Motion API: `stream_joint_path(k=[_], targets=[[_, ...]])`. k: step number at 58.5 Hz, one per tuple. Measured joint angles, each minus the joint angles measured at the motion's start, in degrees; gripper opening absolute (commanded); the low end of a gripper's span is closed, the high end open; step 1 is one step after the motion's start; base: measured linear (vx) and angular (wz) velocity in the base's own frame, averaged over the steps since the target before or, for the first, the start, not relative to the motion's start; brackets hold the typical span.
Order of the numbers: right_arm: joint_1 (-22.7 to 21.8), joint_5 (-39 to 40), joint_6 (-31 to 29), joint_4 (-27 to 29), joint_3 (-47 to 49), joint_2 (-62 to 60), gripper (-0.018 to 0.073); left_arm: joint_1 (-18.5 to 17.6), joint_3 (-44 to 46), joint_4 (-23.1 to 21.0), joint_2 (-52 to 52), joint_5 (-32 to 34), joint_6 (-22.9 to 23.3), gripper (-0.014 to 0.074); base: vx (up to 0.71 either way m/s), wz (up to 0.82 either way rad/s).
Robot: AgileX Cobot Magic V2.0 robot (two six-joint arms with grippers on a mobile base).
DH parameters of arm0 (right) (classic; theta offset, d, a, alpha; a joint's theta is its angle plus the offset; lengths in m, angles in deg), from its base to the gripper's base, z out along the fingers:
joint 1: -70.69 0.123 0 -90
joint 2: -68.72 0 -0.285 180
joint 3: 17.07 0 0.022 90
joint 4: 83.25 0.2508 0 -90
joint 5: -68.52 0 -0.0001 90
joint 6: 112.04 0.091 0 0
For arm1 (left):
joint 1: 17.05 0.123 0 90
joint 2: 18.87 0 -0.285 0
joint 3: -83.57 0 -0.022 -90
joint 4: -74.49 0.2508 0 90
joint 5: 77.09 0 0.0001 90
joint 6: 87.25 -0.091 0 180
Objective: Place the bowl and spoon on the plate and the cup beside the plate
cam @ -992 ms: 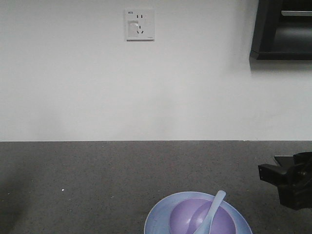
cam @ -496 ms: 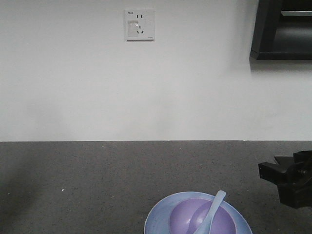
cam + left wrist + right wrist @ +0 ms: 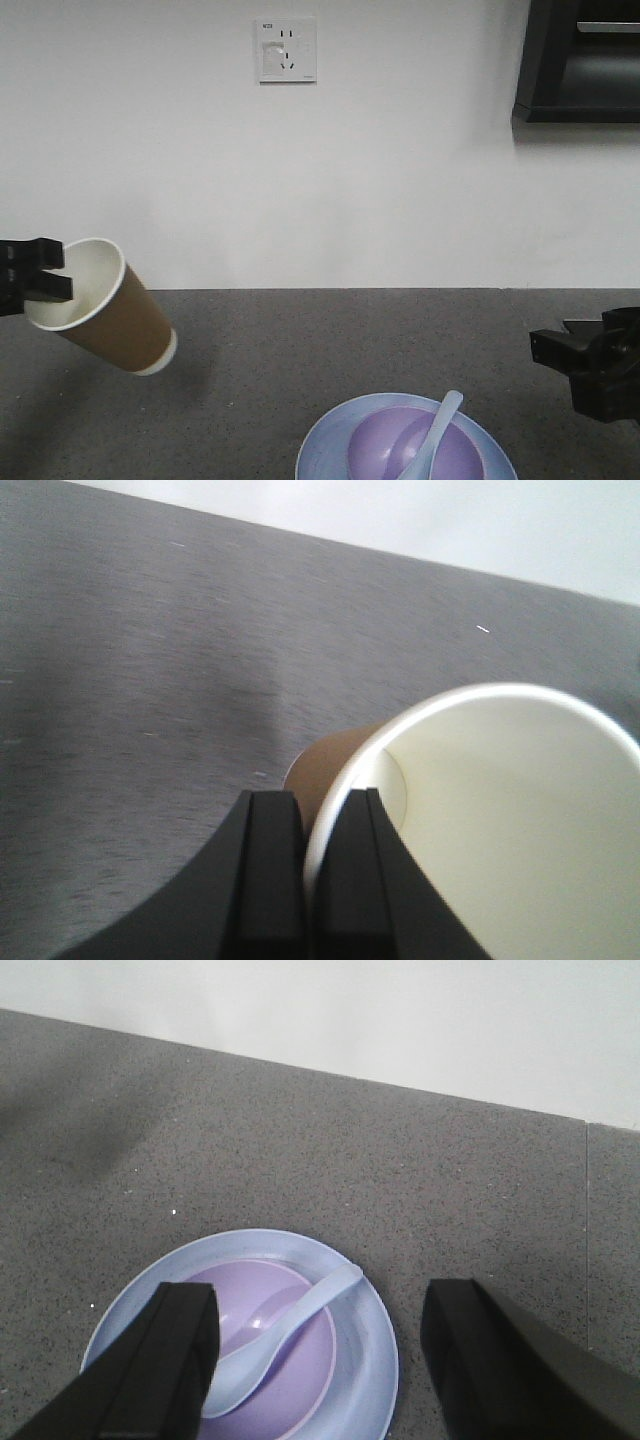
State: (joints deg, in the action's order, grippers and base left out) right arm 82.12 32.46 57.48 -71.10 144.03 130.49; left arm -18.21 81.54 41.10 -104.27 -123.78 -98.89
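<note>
Left tool, fingers clamped across the white rim of the one brown paper cup, carries it tilted above the dark speckled worktop, mouth toward the tool, base angled down toward the one round pale blue plate. The plate, well apart on the cup's right, carries one lavender bowl and one pale blue spoon. Right tool hovers over them, fingers apart, holding nothing.
</note>
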Motion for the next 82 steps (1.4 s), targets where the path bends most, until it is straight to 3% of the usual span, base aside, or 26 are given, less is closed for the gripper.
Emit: stream_joint_path(k=[11,26,35,50,59,82], targets=[[0.00,0.24,0.33,0.05,0.00,0.00,0.0505,-8.17,0.00,-0.19,-3.96,0.02,-0.35,0.0000,0.00,0.00],[0.00,0.24,0.33,1.12,0.00,0.00,0.0505,-14.53,0.00,8.78,-9.74,-5.07,3.06,0.0000,0.00,0.00],[0.00,0.24,0.37,1.29,0.00,0.00,0.0505,-15.08,-0.06,11.58,-11.03,-8.04,3.52,0.0000,0.00,0.00],[0.00,0.24,0.37,1.29,0.00,0.00,0.0505,-15.08,-0.06,11.85,-11.02,-9.94,2.50,0.0041,0.00,0.00],[0.00,0.24,0.37,1.29,0.00,0.00,0.0505,-15.08,-0.06,11.85,-11.02,-9.94,2.44,0.0127,0.00,0.00],[0.00,0.24,0.37,1.29,0.00,0.00,0.0505,-15.08,-0.06,9.73,-11.02,-9.89,2.44,0.0447,0.00,0.00]])
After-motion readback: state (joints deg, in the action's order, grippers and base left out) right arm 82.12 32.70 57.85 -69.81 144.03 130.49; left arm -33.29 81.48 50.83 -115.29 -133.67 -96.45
